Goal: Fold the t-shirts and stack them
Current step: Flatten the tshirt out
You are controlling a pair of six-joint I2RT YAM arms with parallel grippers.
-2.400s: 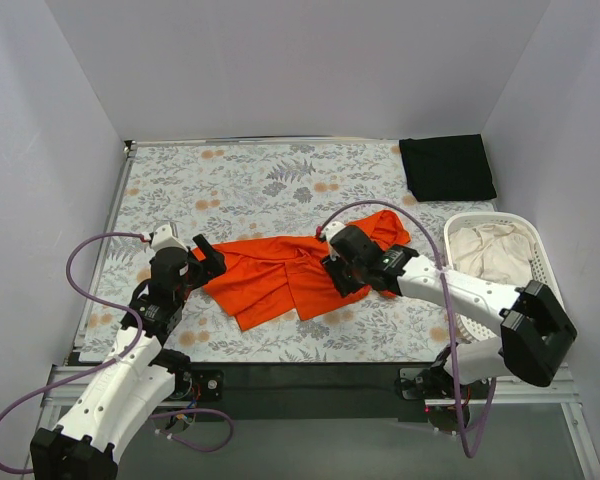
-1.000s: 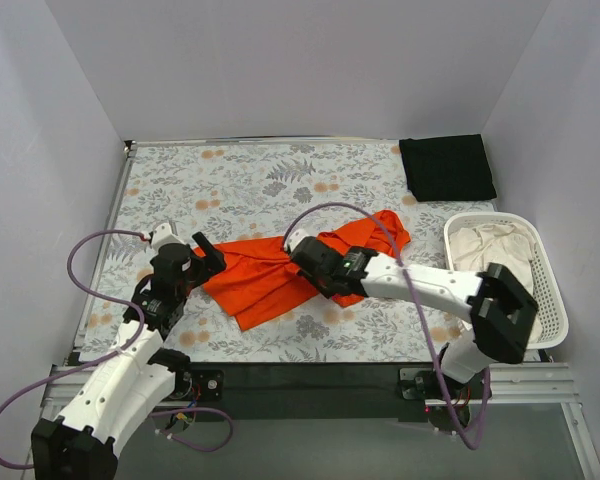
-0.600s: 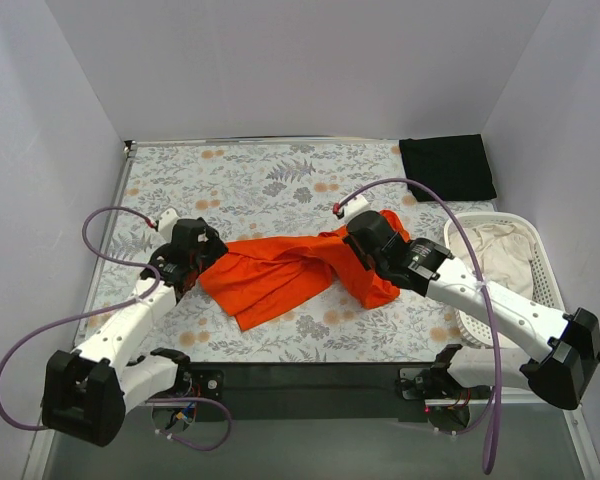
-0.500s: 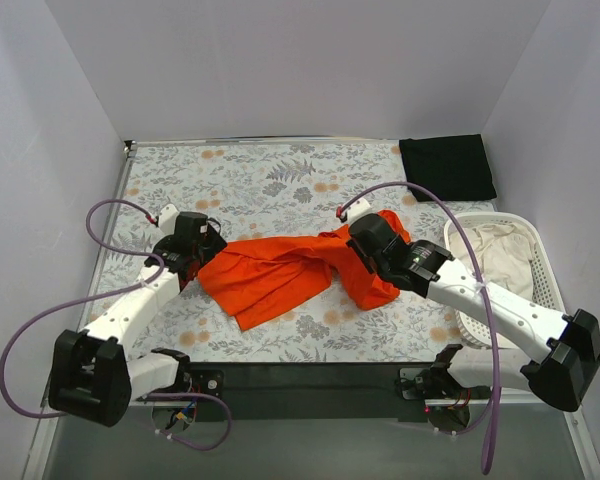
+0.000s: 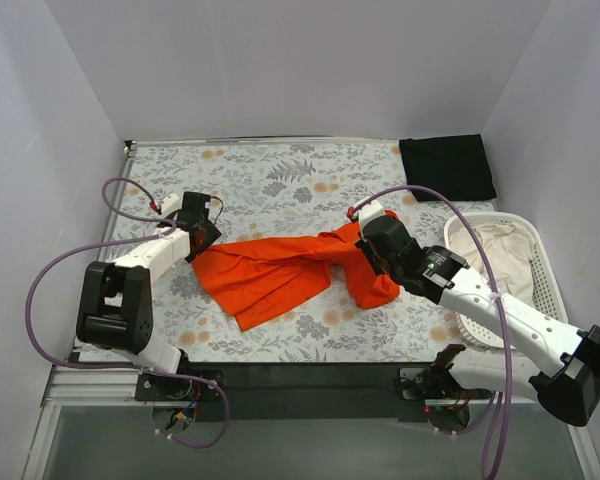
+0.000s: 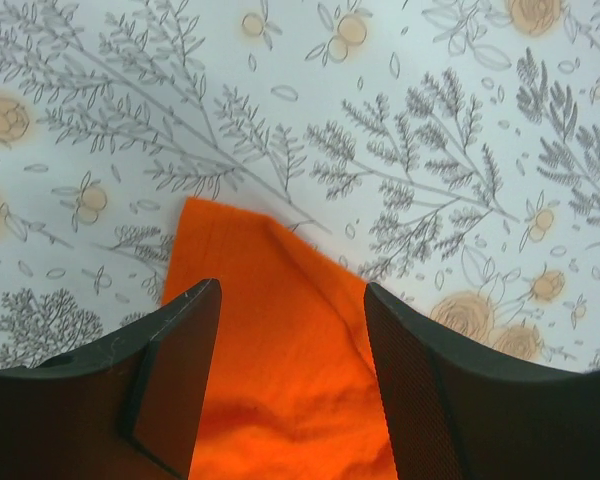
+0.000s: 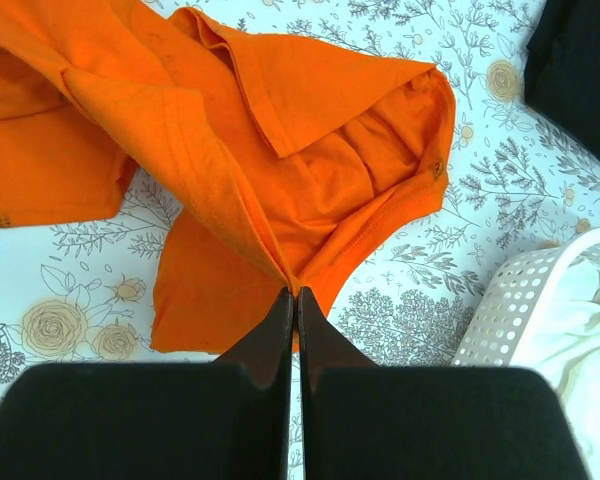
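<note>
My right jaws are clamped together on a raised fold of the orange t-shirt [image 5: 270, 275], which lies crumpled mid-table, probably so I can drag it flat. My left jaws stand apart over its left corner, poised to pin it. Only the left wrist view shows that gap. The folded black t-shirt [image 5: 447, 167] lies at the far right corner.

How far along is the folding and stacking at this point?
Done: the black t-shirt lies folded at the far right corner. In hand: the orange t-shirt is bunched up mid-table, the right gripper pinching it and the left gripper open over a corner. Left: folding it and stacking the two.
</note>
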